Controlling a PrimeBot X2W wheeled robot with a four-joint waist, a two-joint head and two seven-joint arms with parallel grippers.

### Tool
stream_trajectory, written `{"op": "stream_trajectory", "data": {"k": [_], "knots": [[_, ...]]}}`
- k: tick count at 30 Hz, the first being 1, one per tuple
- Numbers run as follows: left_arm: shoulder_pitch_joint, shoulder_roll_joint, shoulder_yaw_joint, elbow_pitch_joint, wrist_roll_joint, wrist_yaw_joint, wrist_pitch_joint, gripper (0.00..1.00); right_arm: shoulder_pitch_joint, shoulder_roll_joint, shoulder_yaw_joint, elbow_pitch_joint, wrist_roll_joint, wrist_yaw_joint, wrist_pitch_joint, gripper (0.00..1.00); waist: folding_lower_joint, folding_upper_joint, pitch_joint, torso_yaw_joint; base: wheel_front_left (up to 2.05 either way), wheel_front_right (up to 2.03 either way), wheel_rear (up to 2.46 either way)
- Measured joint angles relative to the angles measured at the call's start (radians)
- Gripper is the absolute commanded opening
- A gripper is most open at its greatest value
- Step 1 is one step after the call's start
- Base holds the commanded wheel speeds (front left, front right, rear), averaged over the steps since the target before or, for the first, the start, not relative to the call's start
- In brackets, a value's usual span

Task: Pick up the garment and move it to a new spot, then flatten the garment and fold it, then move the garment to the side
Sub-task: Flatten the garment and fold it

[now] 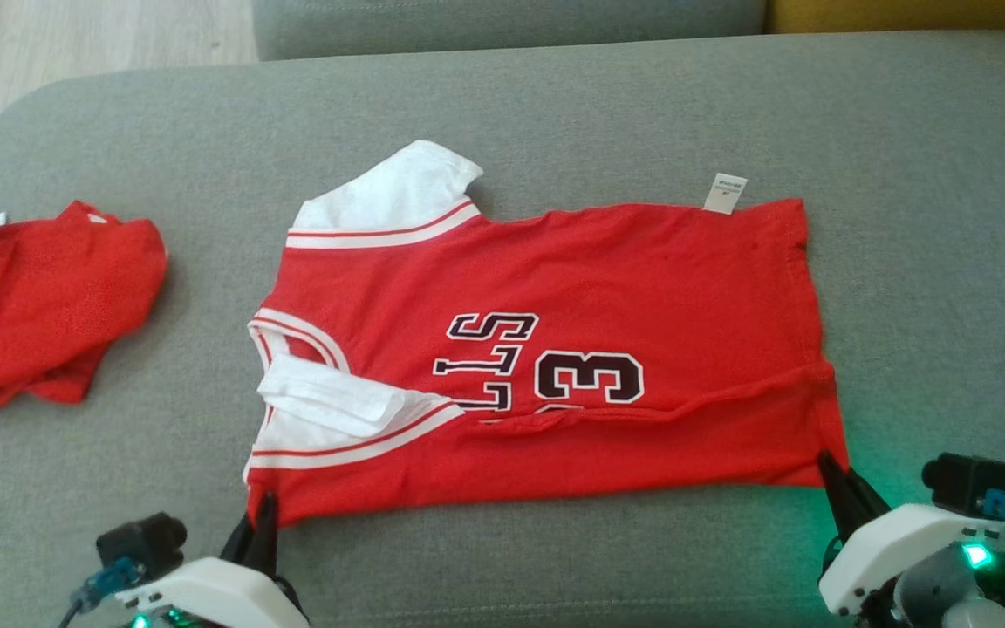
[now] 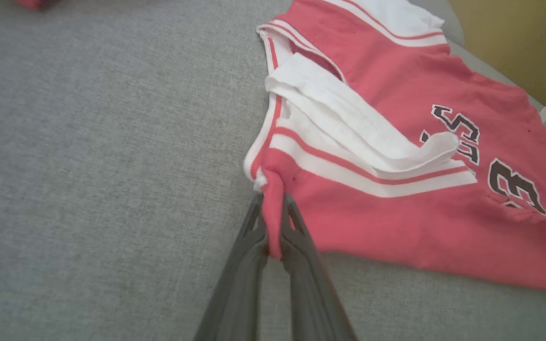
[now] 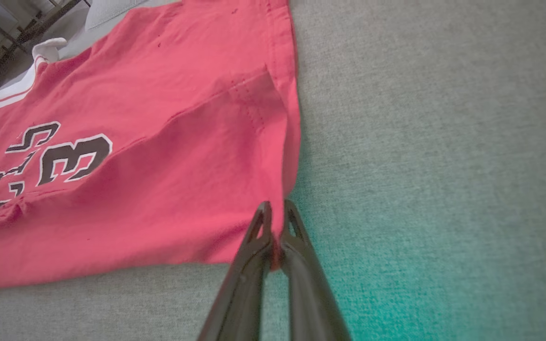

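At its near corners, we see the jersey (image 1: 555, 288) pinched by left fingers (image 2: 249, 255) and right fingers (image 3: 254, 258), apparently for folding.

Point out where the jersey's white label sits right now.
In the head view the white label sticks out from the far edge of the jersey, toward the right, on the grey cushion.

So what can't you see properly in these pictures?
- Head view: the jersey folds over its near edge, covering part of the lettering.
- Head view: the white label has print too small to read.
- Head view: the crumpled red cloth is cut by the left edge.
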Motion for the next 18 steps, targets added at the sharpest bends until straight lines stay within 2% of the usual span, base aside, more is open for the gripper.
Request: {"op": "stream_trajectory", "data": {"k": [1, 2, 3, 6, 13, 18], "knots": [[0.001, 0.000, -0.004, 0.000, -0.001, 0.007, 0.008, 0.28, 0.000, 0.002, 0.000, -0.003, -0.002, 0.000, 0.000, 0.21, 0.0000, 0.0000, -0.001, -0.003, 0.00, 0.00, 0.00], [0.003, 0.000, -0.005, 0.000, -0.001, 0.009, 0.009, 0.95, 0.000, 0.003, 0.000, -0.007, -0.001, 0.000, 0.000, 0.78, 0.0000, 0.0000, -0.001, -0.005, 0.00, 0.00, 0.00], [0.006, 0.000, -0.005, 0.000, -0.001, 0.015, 0.008, 1.00, 0.000, 0.003, 0.001, -0.012, -0.001, 0.000, 0.000, 1.00, 0.0000, 0.0000, 0.000, -0.006, 0.00, 0.00, 0.00], [0.010, 0.001, -0.007, -0.006, 0.015, 0.038, -0.003, 1.00, 0.001, 0.003, 0.010, -0.040, -0.006, 0.000, -0.035, 1.00, 0.0000, 0.0000, 0.000, -0.008, 0.00, 0.00, 0.00], [-0.014, 0.020, 0.007, -0.098, 0.119, 0.092, -0.134, 1.00, -0.010, -0.008, 0.031, -0.186, -0.080, 0.000, -0.191, 1.00, 0.0000, 0.0000, -0.014, -0.013, 0.00, 0.00, 0.00], [-0.041, 0.046, 0.006, -0.176, 0.180, 0.122, -0.162, 1.00, -0.027, -0.008, 0.048, -0.282, -0.126, 0.000, -0.209, 1.00, 0.0000, 0.0000, -0.030, -0.014, 0.00, 0.00, 0.00]]}}
